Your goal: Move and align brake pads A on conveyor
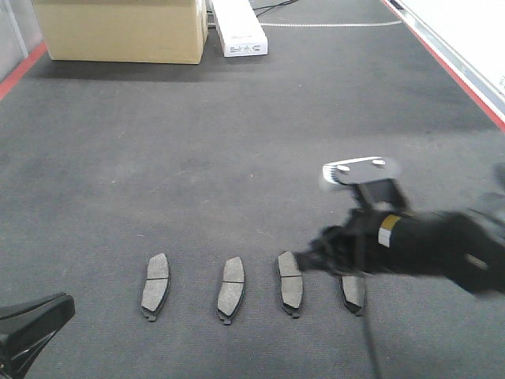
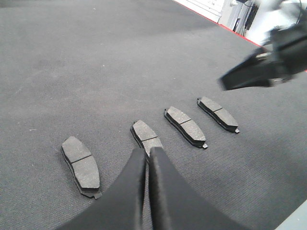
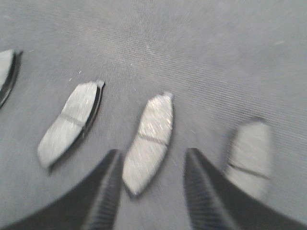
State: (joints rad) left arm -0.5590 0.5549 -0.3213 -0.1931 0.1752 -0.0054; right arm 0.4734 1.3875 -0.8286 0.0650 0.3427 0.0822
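Several dark-grey brake pads lie side by side in a row on the dark felt conveyor [image 1: 237, 158]; the leftmost [image 1: 155, 286] and the rightmost [image 1: 353, 292] mark the ends. My right gripper [image 1: 314, 257] hovers open over the row's right part, blurred. In the right wrist view its spread fingers [image 3: 114, 165] frame the second pad from the right [image 3: 148, 139], apart from it. My left gripper [image 2: 147, 154] is shut on nothing, raised at the near left [image 1: 63, 306]. In the left wrist view its tips cover the near end of the second pad from the left [image 2: 145, 134].
A cardboard box [image 1: 118, 30] and a white carton [image 1: 237, 28] stand at the belt's far end. Red stripes run along the right edge [image 1: 454, 71] and the left edge [image 1: 20, 69]. A pale surface [image 1: 473, 24] borders the belt on the right.
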